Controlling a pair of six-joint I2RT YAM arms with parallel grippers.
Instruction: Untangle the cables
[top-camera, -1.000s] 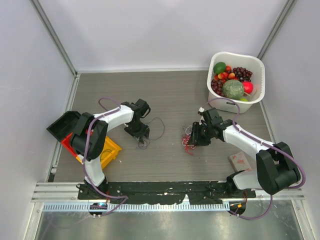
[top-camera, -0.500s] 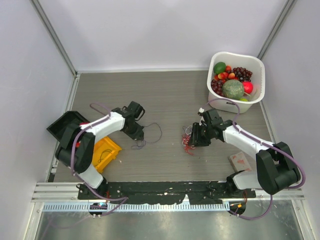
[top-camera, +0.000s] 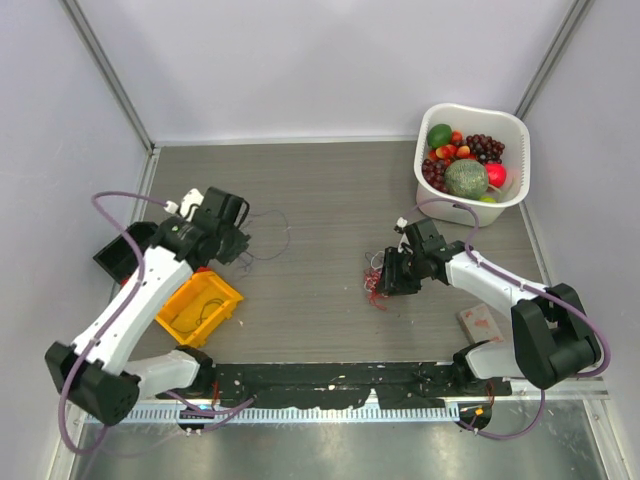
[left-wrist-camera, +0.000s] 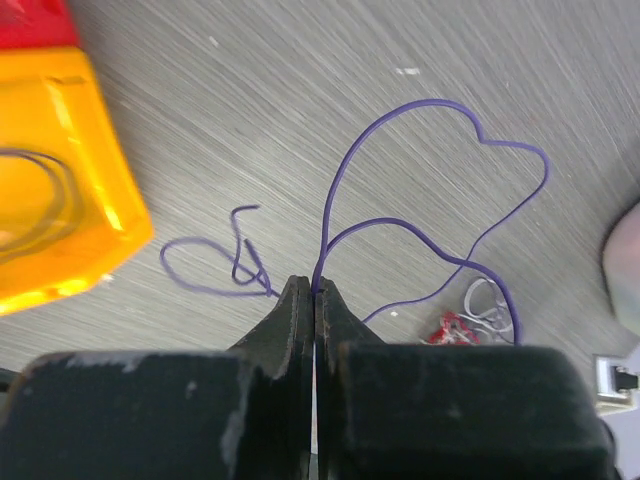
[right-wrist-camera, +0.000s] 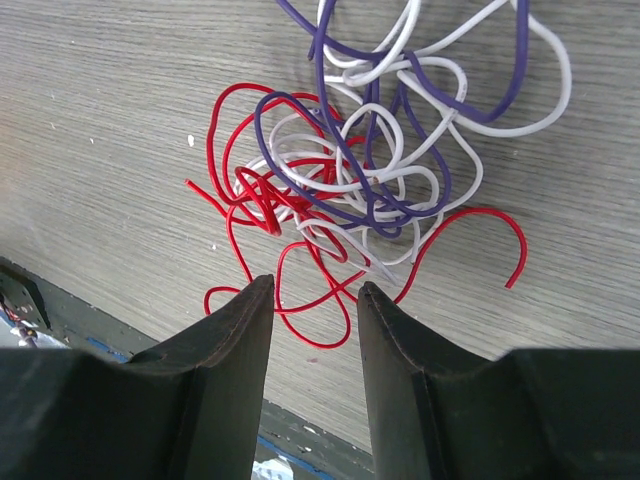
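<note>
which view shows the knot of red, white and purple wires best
The right wrist view: the knot fills the frame, loops distinct. Top external shows only a small reddish clump beside the right pincer; left wrist shows a tiny distant speck.

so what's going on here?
Cable untangling, partway through. The left claw is shut on a single purple cable, which is clear of the pile and over by the yellow bin. The right claw is open at the edge of the remaining tangle of red, white and purple wires in the middle of the table. That knot still looks well wound together.
</note>
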